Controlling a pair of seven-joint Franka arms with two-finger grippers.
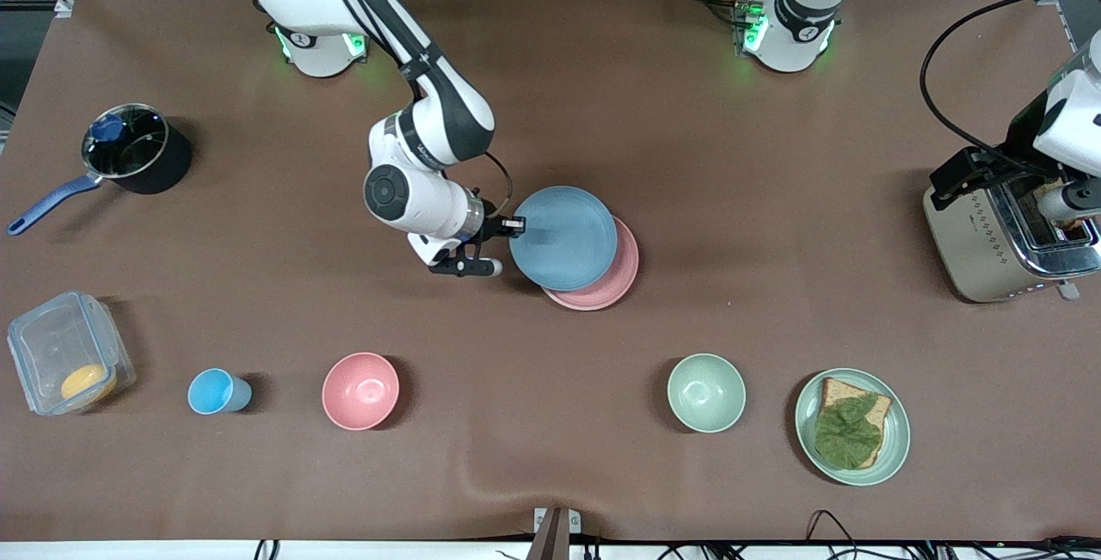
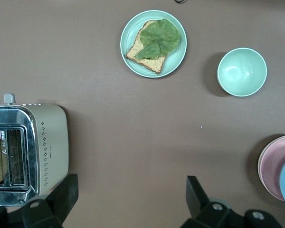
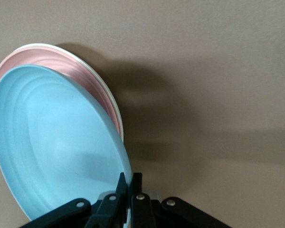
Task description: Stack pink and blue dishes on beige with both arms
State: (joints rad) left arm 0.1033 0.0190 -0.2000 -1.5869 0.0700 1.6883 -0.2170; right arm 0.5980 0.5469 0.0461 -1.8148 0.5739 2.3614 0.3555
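Blue plate (image 1: 563,237) mid-table, pinched at its rim by our right gripper (image 1: 514,224), held tilted over the pink plate (image 1: 612,278), which lies on the beige plate (image 3: 100,80), only its pale edge showing. We should centre, level, then release. All matte, shallow-rimmed. Left gripper (image 2: 131,199) waits spread above the toaster (image 1: 989,237).
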